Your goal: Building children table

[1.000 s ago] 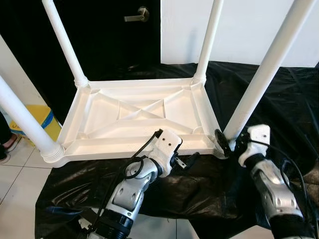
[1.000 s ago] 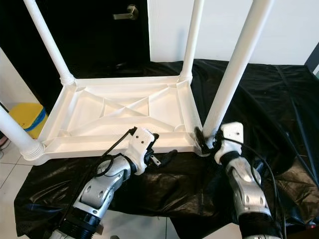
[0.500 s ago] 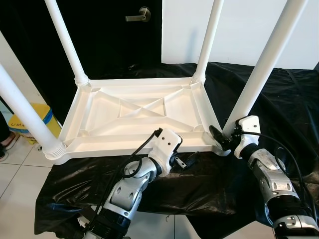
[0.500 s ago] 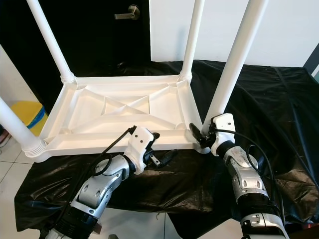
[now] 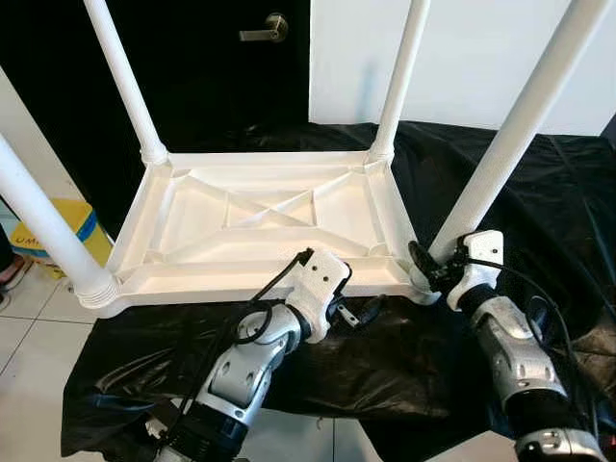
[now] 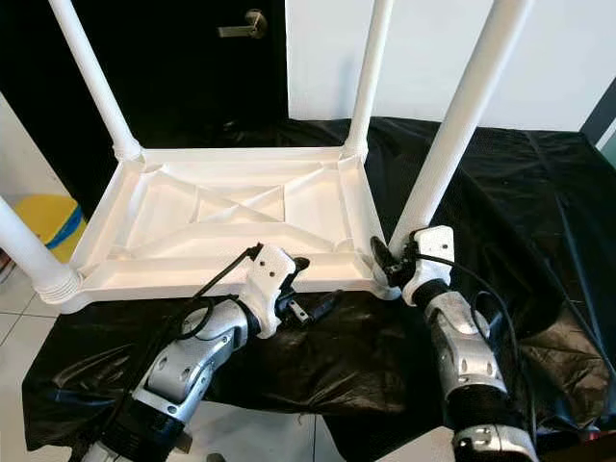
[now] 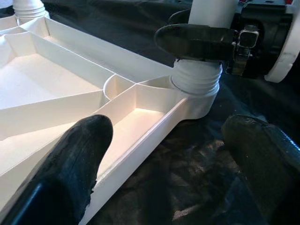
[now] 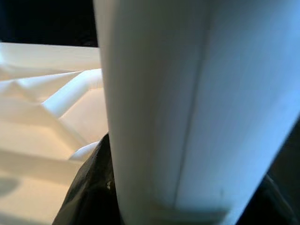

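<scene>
On the black plastic sheet (image 5: 539,192) ahead of me, I see the white plastic children's table (image 5: 260,231) lying upside down, its ribbed underside facing up and all four round white legs pointing upward. Its near edge runs just beyond both of my arms.

My right claw (image 6: 396,261) sits at about 4 o'clock in the head views, at the base of the near right leg (image 5: 515,130). Its two black fingers are clamped around that leg just above the ribbed collar where it enters the corner socket. In the right wrist view the white leg (image 8: 197,108) stands pressed close between the dark fingers (image 8: 89,187).

My left claw (image 5: 358,312) hovers at about 6 o'clock, just in front of the table's near rim, over the sheet. Its fingers are spread apart and hold nothing. In the left wrist view one finger (image 7: 77,154) overlaps the white rim and the other (image 7: 262,154) hangs over the black sheet.

At 9 o'clock a yellow bin with a blue band (image 5: 53,231) stands on the tiled floor (image 5: 29,337). At 12 o'clock I see a dark door with a metal handle (image 5: 266,29).
</scene>
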{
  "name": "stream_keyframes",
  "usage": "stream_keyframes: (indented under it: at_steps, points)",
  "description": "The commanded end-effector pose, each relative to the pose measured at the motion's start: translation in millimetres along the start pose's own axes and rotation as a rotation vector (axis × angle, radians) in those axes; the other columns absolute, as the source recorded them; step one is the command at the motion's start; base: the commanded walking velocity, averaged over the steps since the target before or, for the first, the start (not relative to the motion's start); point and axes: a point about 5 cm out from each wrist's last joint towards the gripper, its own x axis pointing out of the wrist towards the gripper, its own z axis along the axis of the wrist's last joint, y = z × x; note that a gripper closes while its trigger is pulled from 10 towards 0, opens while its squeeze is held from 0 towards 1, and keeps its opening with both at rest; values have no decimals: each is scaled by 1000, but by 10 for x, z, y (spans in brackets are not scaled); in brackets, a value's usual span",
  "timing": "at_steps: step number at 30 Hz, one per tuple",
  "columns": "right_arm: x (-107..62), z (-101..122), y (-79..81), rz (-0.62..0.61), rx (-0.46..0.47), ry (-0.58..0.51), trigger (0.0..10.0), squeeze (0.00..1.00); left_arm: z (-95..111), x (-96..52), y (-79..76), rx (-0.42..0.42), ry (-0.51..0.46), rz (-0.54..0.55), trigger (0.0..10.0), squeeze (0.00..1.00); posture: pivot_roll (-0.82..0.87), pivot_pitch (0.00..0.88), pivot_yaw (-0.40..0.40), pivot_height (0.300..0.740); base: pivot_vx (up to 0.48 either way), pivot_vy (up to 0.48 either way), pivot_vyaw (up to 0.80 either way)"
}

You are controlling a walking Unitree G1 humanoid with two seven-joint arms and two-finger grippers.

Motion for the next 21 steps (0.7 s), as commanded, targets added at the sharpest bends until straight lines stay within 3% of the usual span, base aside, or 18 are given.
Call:
stream_keyframes:
  at_steps: [1,4,8,12,13,16,21]
  points:
    - [-47,-144,41,-47,17,72,10000,0,12,4,-62,0,1,-101,10000,0,-110,11,-31,740,0,0,0]
    - [-47,-148,55,-147,17,68,10000,0,21,14,-52,1,0,-102,10000,0,-113,10,-28,740,0,0,0]
    - [-36,-173,150,-368,54,94,10000,0,60,64,-69,3,-12,-117,10000,0,-107,1,-34,740,0,0,0]
    - [-27,-194,239,-397,78,113,10000,0,69,71,-75,0,-15,-121,10000,0,-100,0,-44,740,0,0,0]
    - [-6,-191,332,-369,97,113,10000,0,75,73,-75,-4,-18,-120,10000,0,-98,0,-46,740,0,0,0]
    - [31,-147,405,-333,109,96,10000,0,77,73,-72,-10,-21,-117,10000,0,-98,0,-47,740,0,0,0]
    - [51,-133,424,-335,100,92,10000,0,78,67,-62,-5,-20,-122,10000,0,-87,0,-51,740,0,0,0]
